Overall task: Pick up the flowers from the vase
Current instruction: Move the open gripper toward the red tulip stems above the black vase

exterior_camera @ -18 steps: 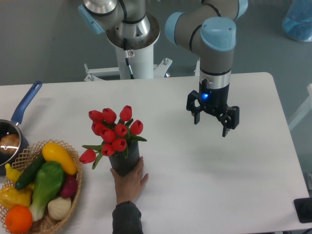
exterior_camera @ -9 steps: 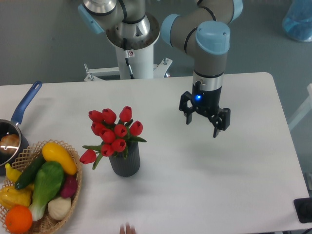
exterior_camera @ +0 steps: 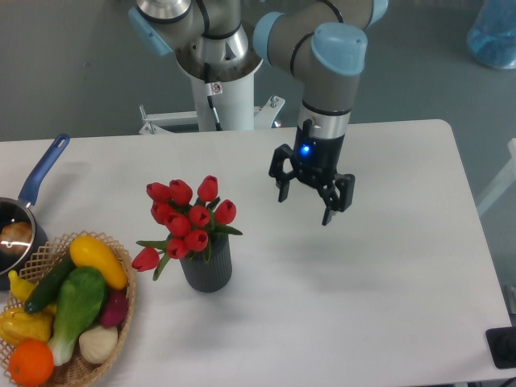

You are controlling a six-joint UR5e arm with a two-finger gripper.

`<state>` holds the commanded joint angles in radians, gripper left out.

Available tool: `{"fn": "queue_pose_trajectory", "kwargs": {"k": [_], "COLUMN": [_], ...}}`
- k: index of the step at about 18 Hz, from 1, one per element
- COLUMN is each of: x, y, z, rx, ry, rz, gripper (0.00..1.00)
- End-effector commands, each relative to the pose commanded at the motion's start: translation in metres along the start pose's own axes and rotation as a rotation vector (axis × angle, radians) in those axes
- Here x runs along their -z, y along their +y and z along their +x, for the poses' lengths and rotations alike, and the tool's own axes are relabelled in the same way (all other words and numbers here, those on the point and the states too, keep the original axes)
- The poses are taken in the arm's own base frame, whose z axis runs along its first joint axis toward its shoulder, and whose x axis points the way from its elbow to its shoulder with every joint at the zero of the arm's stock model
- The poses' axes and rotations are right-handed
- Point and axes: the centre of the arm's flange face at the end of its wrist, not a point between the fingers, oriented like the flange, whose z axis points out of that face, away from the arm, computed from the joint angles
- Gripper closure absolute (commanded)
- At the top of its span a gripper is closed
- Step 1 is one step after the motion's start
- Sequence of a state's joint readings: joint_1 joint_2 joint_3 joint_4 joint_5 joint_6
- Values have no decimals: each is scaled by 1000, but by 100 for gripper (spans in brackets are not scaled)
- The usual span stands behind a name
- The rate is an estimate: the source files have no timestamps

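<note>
The flowers (exterior_camera: 187, 219), a bunch of red tulip buds with green stems and leaves, stand in the vase (exterior_camera: 207, 268), a dark grey ribbed cylinder at the front left of the white table. My gripper (exterior_camera: 306, 206) hangs open and empty above the table, to the right of the flowers and a little farther back, well apart from them.
A wicker basket (exterior_camera: 122, 314) with produce sits at the front left corner. A blue-handled pan (exterior_camera: 32, 193) lies at the left edge. The robot's white base column (exterior_camera: 222, 89) stands behind the table. A dark object (exterior_camera: 504, 347) sits at the front right edge.
My gripper has moved left toward the flowers. A person's hand that held the vase a second ago has withdrawn out of view.
</note>
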<state>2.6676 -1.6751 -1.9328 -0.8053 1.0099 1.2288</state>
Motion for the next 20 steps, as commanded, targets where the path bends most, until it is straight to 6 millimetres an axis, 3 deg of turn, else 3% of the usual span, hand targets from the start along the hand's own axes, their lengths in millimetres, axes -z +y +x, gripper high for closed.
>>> {"fn": "queue_pose_trajectory", "kwargs": {"k": [3,13,20], "x": [-7,-19,-31], "y": [-7,-10,-36], "z": [2,10,32], "rx": [14,9,-18], "ry": [54,102,171], "rz": [106,162,243], "gripper": [0,0,0]}}
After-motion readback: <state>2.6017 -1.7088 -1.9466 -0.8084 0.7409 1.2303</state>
